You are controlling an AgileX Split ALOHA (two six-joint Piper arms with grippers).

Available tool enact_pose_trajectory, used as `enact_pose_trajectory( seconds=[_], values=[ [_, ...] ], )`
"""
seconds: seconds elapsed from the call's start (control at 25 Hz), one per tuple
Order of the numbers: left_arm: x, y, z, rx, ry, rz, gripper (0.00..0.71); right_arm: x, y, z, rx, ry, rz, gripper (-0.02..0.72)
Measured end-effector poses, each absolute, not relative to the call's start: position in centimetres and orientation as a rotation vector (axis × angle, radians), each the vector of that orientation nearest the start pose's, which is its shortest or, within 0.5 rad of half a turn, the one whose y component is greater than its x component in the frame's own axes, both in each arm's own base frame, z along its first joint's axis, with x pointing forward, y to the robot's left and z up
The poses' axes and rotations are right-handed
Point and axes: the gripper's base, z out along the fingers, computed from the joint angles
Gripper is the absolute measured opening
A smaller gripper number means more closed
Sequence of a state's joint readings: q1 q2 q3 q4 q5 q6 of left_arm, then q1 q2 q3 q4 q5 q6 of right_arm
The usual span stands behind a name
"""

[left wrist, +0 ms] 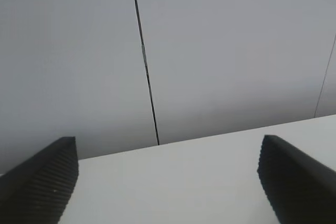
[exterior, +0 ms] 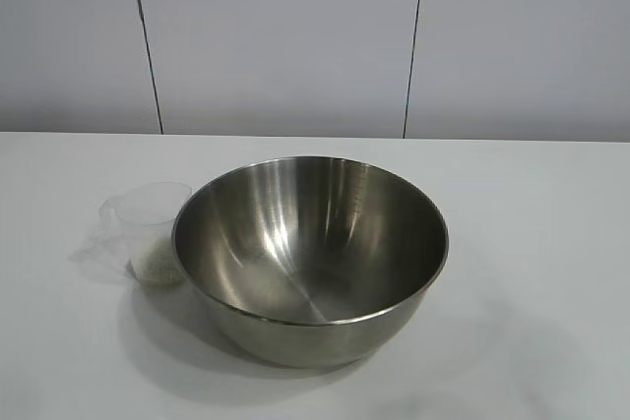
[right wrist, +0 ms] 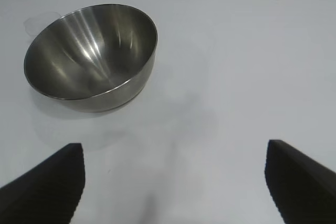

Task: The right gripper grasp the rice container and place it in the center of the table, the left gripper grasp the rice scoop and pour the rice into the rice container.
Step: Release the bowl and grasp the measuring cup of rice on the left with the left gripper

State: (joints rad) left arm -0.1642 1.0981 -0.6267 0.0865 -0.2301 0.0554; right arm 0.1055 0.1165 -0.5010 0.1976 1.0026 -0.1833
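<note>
The rice container (exterior: 310, 255), a large shiny steel bowl, stands upright and empty near the middle of the white table (exterior: 532, 243). The rice scoop (exterior: 146, 231), a small clear plastic cup, stands right beside the bowl's left side with white rice (exterior: 157, 265) in its bottom. In the right wrist view the bowl (right wrist: 92, 51) lies ahead and well apart from my right gripper (right wrist: 176, 182), which is open and empty above bare table; a sliver of the scoop (right wrist: 39, 23) shows behind the bowl. My left gripper (left wrist: 168, 177) is open and empty, facing the table's far edge and the wall. Neither gripper shows in the exterior view.
A grey panelled wall (exterior: 285, 36) with dark vertical seams stands behind the table. White tabletop stretches to the right of the bowl and in front of it.
</note>
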Motion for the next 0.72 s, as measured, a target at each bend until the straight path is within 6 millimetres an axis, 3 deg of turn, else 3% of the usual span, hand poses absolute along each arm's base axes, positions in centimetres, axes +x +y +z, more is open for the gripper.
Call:
enact_pose_trajectory(
  seconds=[0.4,0.52,0.72],
  values=[
    [22.5,-3.9,27.8,0.302,1.825,-0.022,0.665,1.3,1.7,28.3,-0.289,2.070,0.192,0.638],
    [21.7,-3.9,26.3,0.270,1.739,-0.060,0.665,1.4,1.6,28.3,-0.291,2.072,0.176,0.638],
    [19.7,-3.9,24.9,0.222,1.434,-0.127,0.665,1.4,1.3,28.2,-0.294,2.075,0.138,0.638]
  ],
)
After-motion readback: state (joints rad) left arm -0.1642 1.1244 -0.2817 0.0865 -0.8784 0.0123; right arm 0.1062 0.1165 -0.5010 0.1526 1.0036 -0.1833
